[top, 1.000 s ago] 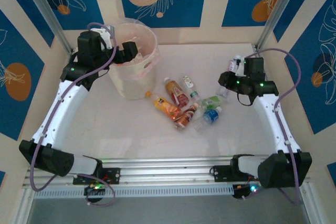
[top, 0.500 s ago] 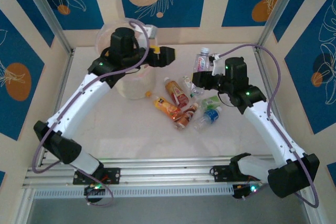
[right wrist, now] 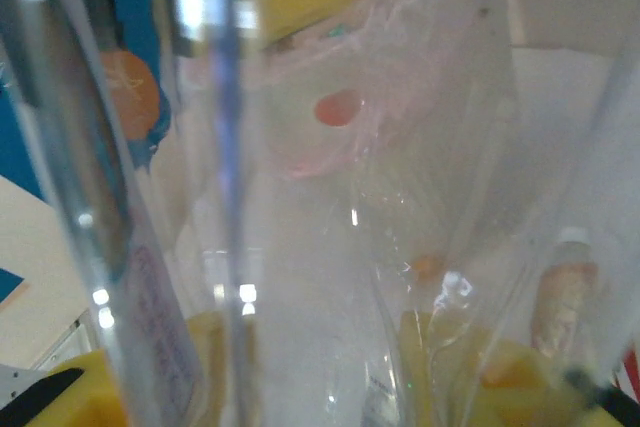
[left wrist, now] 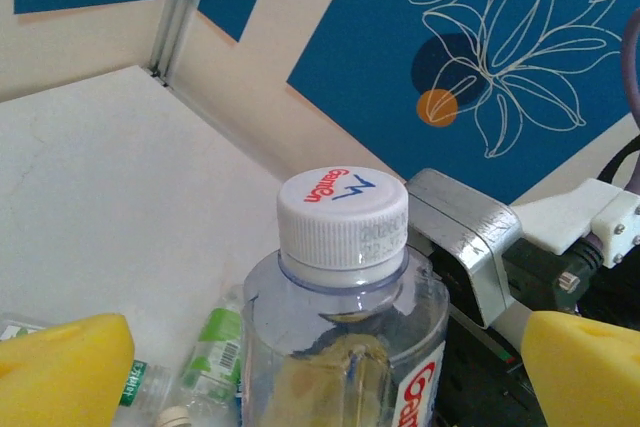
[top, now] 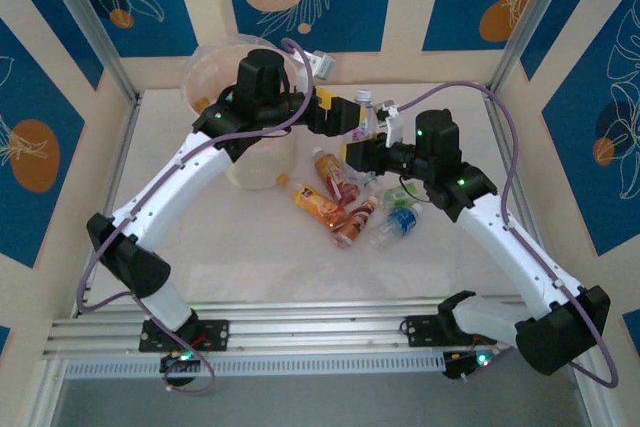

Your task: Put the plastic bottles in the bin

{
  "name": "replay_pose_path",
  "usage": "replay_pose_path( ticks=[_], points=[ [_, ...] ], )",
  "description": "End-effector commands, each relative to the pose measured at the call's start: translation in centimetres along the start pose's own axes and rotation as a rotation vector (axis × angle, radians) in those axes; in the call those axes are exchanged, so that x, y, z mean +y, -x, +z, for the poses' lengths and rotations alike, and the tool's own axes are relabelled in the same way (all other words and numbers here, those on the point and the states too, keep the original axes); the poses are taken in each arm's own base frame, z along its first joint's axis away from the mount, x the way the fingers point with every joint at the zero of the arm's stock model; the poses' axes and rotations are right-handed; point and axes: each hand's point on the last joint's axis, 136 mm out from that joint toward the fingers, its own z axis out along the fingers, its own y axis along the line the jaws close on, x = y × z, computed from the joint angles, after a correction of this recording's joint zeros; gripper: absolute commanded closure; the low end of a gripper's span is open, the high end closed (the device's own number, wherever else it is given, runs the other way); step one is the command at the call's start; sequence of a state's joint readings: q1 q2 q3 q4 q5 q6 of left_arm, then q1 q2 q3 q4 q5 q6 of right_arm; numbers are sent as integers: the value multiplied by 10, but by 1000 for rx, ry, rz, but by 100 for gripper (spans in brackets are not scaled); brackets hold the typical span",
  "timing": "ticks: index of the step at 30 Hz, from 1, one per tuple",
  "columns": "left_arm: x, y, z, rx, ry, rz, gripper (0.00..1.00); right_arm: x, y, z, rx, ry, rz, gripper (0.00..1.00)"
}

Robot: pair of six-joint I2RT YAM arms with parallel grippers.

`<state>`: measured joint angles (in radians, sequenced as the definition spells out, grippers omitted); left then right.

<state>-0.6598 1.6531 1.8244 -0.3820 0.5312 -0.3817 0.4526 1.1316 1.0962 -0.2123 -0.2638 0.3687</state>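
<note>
A clear white-capped bottle (left wrist: 345, 277) is held upright above the worktop (top: 230, 247), just right of the bin (top: 255, 169), clamped low by the right gripper (top: 368, 152) and flanked by the wide-open, empty left gripper (top: 345, 113), apparently for a handover towards the bin.

Left arm is arching from its near-left base up and across, wrist pointing right. Left tool (top: 345, 115) is standing fully open, yellow pads (left wrist: 60, 372) sitting wide apart on either side of a clear bottle (left wrist: 345, 347), not gripping it. Right arm is folding at an elbow out near-right, forearm angling in toward centre, wrist pointing left. Right tool (top: 368, 147) is clamping that bottle upright, jaws partly closed on its body. Both tools are facing each other tip to tip.
</note>
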Motion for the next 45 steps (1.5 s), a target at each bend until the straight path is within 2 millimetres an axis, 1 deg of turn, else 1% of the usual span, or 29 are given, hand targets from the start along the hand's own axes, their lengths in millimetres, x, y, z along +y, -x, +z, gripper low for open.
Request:
replay_pose_path(
  ticks=[1, 6, 9, 11, 15, 18, 21, 22, 24, 25, 27, 28, 29, 31, 32, 34, 36, 39, 43, 45],
  points=[
    [-20, 5, 0, 6, -86, 52, 1, 12, 5, 2, -24, 64, -40, 65],
    [-25, -4, 4, 40, -139, 47, 9, 19, 9, 3, -35, 98, -41, 64],
    [-26, -8, 6, 57, -167, 36, 11, 22, 11, 4, -38, 118, -39, 64],
    [-28, -9, 8, 63, -186, 29, 13, 25, 11, 5, -39, 134, -36, 64],
    [-29, -9, 10, 67, -203, 24, 20, 27, 12, 7, -35, 152, -33, 64],
    [-31, -9, 10, 68, -214, 23, 31, 27, 12, 9, -33, 154, -30, 64],
    [-29, -10, 8, 69, -199, 28, 46, 25, 13, 9, -38, 140, -28, 63],
    [-29, -9, 7, 66, -188, 31, 51, 25, 13, 9, -37, 136, -29, 62],
    [-28, -7, 4, 58, -169, 41, 59, 24, 13, 8, -38, 127, -28, 59],
    [-27, -6, 3, 53, -158, 46, 62, 24, 14, 7, -41, 120, -31, 56],
    [-25, -4, 0, 41, -134, 55, 64, 22, 14, 6, -39, 102, -30, 47],
    [-24, -1, -2, 32, -117, 61, 65, 21, 14, 5, -40, 91, -33, 41],
    [-21, 1, -4, 25, -96, 70, 65, 20, 15, 4, -39, 76, -33, 32],
    [-17, 7, -10, 9, -50, 91, 66, 16, 15, 1, -36, 44, -36, 23],
    [-12, 11, -13, 1, -16, 102, 66, 16, 15, -2, -35, 30, -42, 17],
    [-6, 20, -22, -23, 48, 132, 66, 12, 15, -7, -40, -4, -47, 2],
    [2, 32, -33, -56, 117, 162, 66, 11, 15, -13, -50, -30, -54, 1],
    [15, 53, -55, -111, 237, 215, 66, 9, 16, -24, -65, -76, -55, 1],
    [33, 89, -91, -198, 421, 311, 66, 4, 17, -39, -79, -148, -35, 1],
    [42, 105, -107, -238, 503, 357, 66, -3, 16, -45, -83, -199, -12, 1]
  ],
)
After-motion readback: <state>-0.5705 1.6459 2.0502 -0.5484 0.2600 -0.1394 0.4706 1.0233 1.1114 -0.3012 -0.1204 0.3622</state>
